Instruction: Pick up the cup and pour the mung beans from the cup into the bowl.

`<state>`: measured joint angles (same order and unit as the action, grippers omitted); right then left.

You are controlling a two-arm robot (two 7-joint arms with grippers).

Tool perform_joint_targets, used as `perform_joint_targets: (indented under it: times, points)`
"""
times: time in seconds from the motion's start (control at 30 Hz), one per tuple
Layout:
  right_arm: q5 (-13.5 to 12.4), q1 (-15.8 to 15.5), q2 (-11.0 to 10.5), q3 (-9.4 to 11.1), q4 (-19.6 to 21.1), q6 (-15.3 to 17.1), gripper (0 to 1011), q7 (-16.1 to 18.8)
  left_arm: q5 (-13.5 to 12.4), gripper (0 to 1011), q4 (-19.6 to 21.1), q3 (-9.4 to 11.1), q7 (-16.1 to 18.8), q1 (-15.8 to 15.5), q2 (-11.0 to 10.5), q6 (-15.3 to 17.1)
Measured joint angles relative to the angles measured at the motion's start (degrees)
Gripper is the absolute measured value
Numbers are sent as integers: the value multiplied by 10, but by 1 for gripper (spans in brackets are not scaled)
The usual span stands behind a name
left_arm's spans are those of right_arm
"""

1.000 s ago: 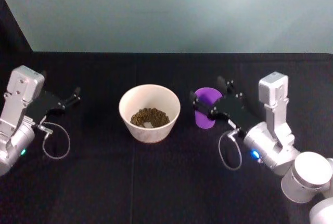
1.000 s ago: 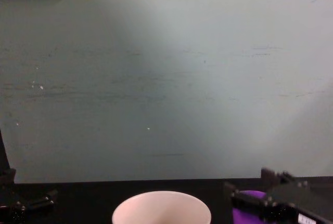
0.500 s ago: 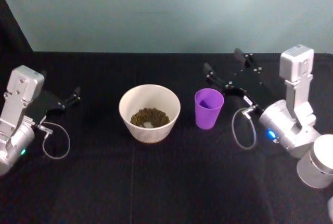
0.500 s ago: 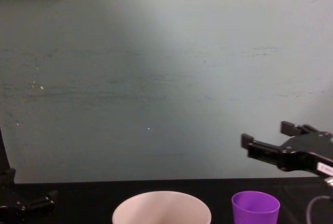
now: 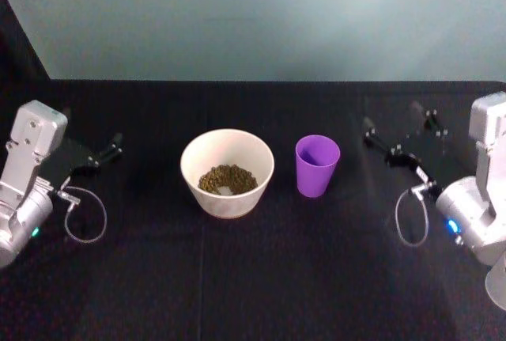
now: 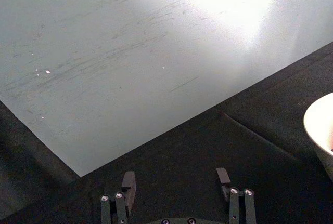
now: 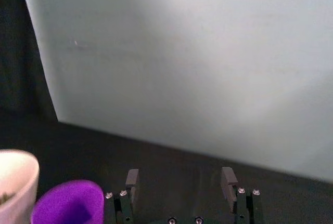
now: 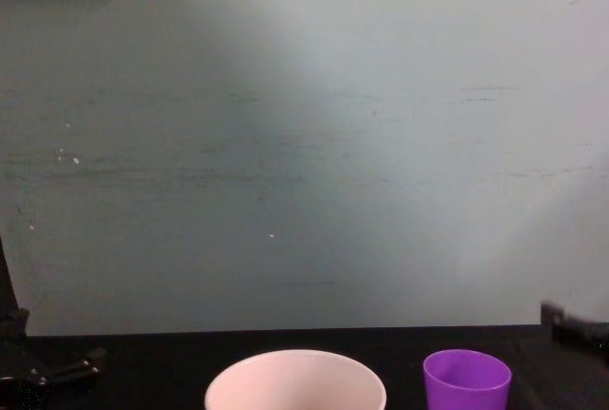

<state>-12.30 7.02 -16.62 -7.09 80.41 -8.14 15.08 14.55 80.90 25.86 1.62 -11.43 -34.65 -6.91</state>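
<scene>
The purple cup (image 5: 317, 165) stands upright on the black table, just right of the white bowl (image 5: 228, 172). Mung beans (image 5: 227, 179) lie in the bottom of the bowl, and the cup's inside shows plain purple. My right gripper (image 5: 393, 123) is open, a short way right of the cup and apart from it, holding nothing. The right wrist view has its open fingers (image 7: 132, 180) with the cup (image 7: 67, 203) and the bowl's rim (image 7: 15, 182) beyond them. At the table's left my left gripper (image 5: 91, 131) rests open, with the bowl's edge (image 6: 320, 130) off to one side.
A black cloth (image 5: 253, 278) covers the table, and a pale green wall (image 5: 261, 17) rises behind its far edge. From the chest, the bowl (image 8: 295, 381) and cup (image 8: 466, 381) sit low in front of that wall.
My right gripper has come off the cup, risen, then drawn back to the right and lower. The cup stays upright beside the bowl. The left arm has not moved.
</scene>
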Motion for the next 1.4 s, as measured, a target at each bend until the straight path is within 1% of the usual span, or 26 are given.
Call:
perform_joint_targets:
  times: [0.07,0.13,0.2,0.27,0.33,1.4]
  points:
    - [0,-3,4,1,-16,-1,1003,0,0,1000,0,0,0,0,0,0]
    - [0,-3,5,1,-21,-2,1003,0,0,1000,0,0,0,0,0,0]
    - [0,-7,11,3,-32,-8,1003,0,0,1000,0,0,0,0,0,0]
    - [1,-9,14,4,-34,-12,1003,-3,0,1000,0,0,0,0,0,0]
    - [3,-11,17,5,-36,-16,1003,-6,0,1000,0,0,0,0,0,0]
    - [2,-8,14,3,-32,-13,1003,-3,0,1000,0,0,0,0,0,0]
